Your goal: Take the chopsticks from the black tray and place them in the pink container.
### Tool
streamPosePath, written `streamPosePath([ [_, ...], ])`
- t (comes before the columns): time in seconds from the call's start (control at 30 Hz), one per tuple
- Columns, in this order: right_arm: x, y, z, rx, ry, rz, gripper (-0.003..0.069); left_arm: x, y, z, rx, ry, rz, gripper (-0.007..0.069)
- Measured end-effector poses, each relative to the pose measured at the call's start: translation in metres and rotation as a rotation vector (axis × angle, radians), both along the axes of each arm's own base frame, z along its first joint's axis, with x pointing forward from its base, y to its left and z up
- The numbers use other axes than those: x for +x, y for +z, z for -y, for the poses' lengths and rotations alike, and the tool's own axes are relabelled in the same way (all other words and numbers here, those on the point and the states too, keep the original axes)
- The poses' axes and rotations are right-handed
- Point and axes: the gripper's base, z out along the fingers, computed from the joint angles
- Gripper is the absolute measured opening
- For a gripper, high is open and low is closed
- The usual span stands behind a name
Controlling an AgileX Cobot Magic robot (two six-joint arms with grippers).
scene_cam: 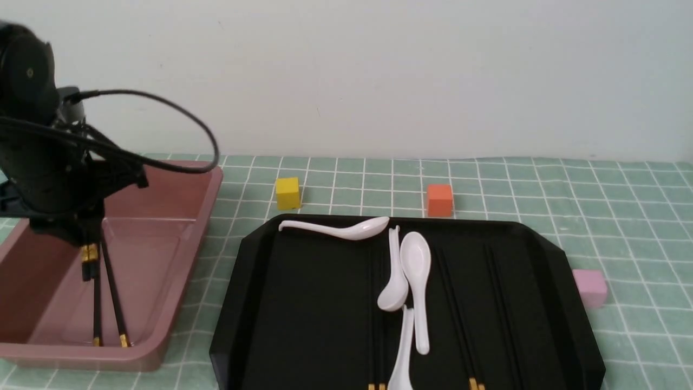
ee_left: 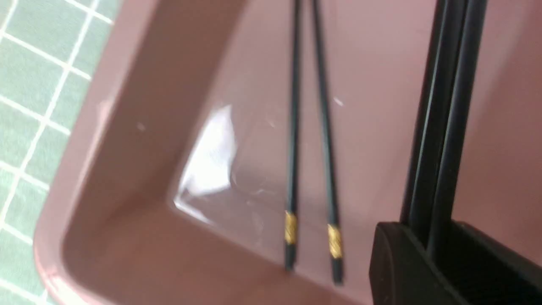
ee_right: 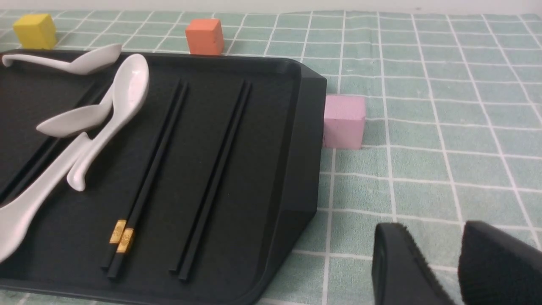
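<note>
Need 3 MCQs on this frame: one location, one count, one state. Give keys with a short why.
1. Relative to the black tray, the pink cube is:
A. on it
B. on the cloth by its right edge
C. left of it

2. Number of white spoons on the tray:
A. 2
B. 3
C. 4

3. The left claw is:
A. shut on chopsticks over the pink container
B. open over the tray
C. resting on the cloth

Key:
1. B, the front view shows the cube on the cloth just past the tray's right rim.
2. C, one spoon lies along the back rim and three cluster mid-tray.
3. A, the left wrist view shows sticks clamped in the claw, with the pink floor below.
</note>
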Motion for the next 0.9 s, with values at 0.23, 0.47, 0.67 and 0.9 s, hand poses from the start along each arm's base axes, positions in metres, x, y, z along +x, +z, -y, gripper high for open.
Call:
streamPosePath([
  [0.23,0.0,0.0,0.0,0.0,0.0,0.0,0.024,0.02,-0.036,-0.001,0.021,-0.035,-0.048,0.0203],
  [0.47,0.0,0.0,0.0,0.0,0.0,0.0,0.024,0.01,-0.02,-0.002,0.038,-0.054,-0.045,0.0209],
  [0.67,0.0,0.0,0.0,0.0,0.0,0.0,0.024,-0.048,0.028,0.002,-0.039,-0.14,0.042,-0.0013],
  [0.9,0.0,0.0,0.0,0.0,0.0,0.0,0.024,-0.134,0.021,0.008,-0.155,-0.22,0.318,-0.0013],
])
